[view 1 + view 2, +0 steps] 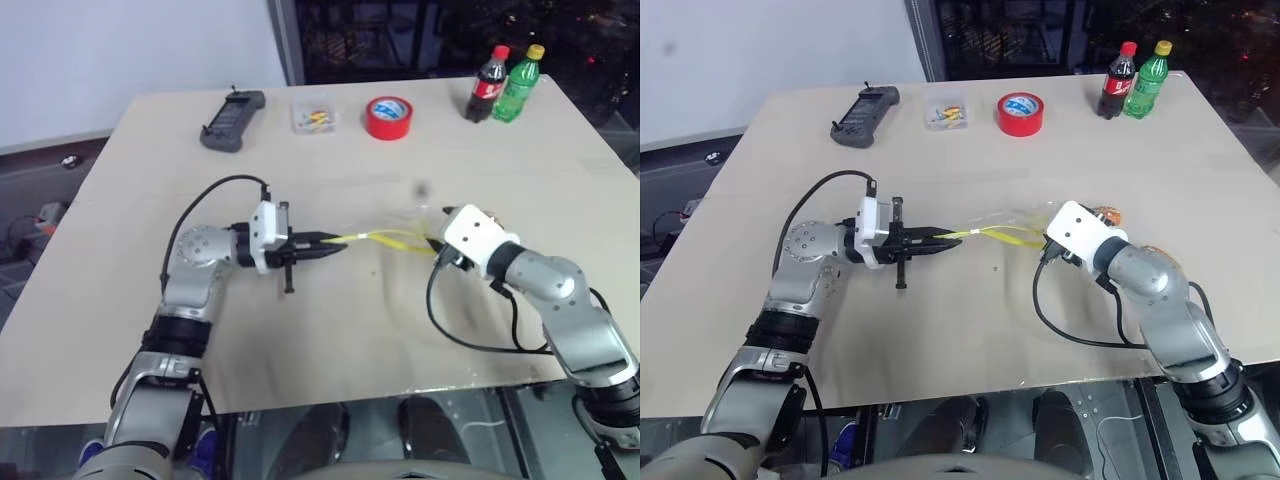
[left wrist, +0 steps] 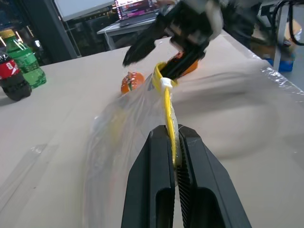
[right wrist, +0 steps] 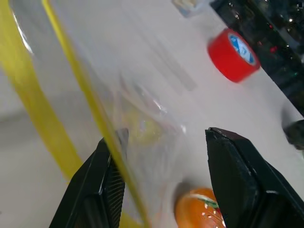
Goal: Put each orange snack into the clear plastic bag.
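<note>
**Left wrist view: bag held by its seal, both snacks yet to go in**

Left wrist view gives us the clearest look at the clear plastic bag (image 2: 114, 137). It hangs stretched above the desk (image 1: 350, 340), and its yellow seal strip (image 2: 167, 107) is clamped edge-on between the fully closed fingers of the left pincer (image 2: 176, 135). At the far end of that strip is the right pincer (image 3: 164, 140). Its fingers stand well apart, with the bag's film and strip running by one of them. We cannot tell whether it has caught the film, and it grips no snack.

The orange snacks (image 2: 132, 82) lie on the desk just beyond the bag, outside it. One snack (image 3: 199, 213) shows low between the right pincer's spread fingers, close but not pinched.

We judge the step in hand to be the opening and steadying of the bag's mouth, so the task is at its early stage. Next, the left pincer would need to keep the strip taut while the right pincer drops past the film, closes on the nearest snack and carries it back through the mouth. The floppy film could fold shut or snag a finger.

As for contents, the bag seems to hold nothing but its yellow print. Far behind the bag, a small clear box (image 1: 315, 117) holds yellow-orange bits, and two capped bottles (image 1: 505, 85) stand at the desk's far edge.
</note>
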